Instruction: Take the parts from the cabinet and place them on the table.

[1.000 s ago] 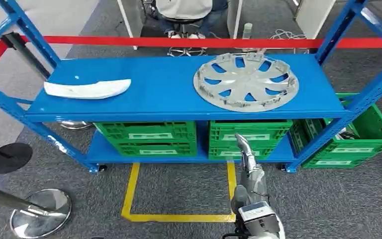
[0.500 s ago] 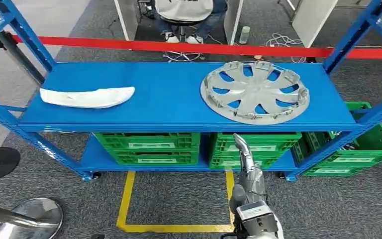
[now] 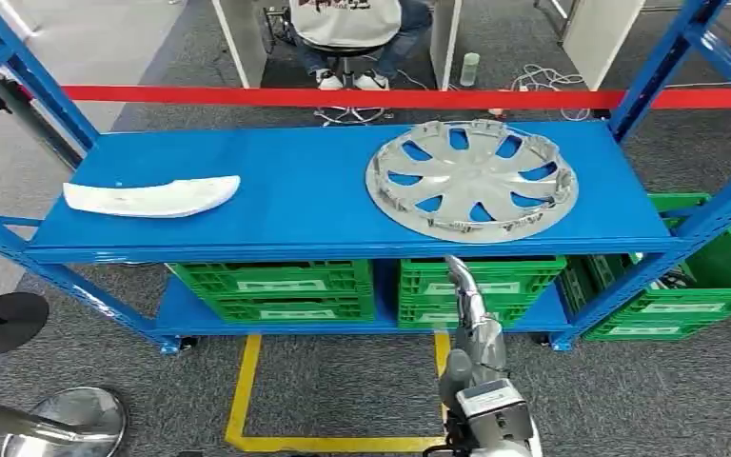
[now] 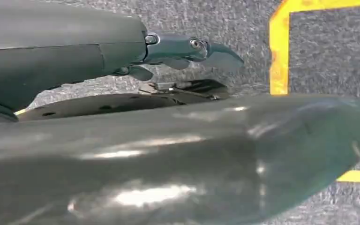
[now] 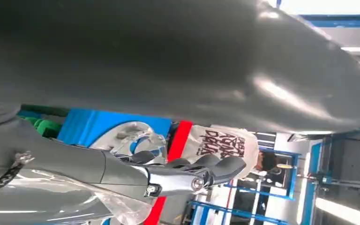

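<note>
A blue steel shelf rack [image 3: 324, 205] spans the head view, with a red barrier belt strung behind it. On its top shelf a silver wheel cover [image 3: 471, 179] lies flat toward the right, and a long white curved trim part [image 3: 150, 197] lies toward the left, well apart from it. Green plastic crates [image 3: 276, 288] fill the lower shelf, and another green crate [image 3: 695, 286] stands on the floor just beside the rack's right post. A person sits on a stool [image 3: 347, 33] behind the rack. The right hand [image 3: 471, 309] reaches forward below the top shelf's edge, fingers extended and empty. The left hand [image 4: 183, 49] hangs over grey carpet with yellow tape [image 4: 281, 51], fingers straight, holding nothing
</note>
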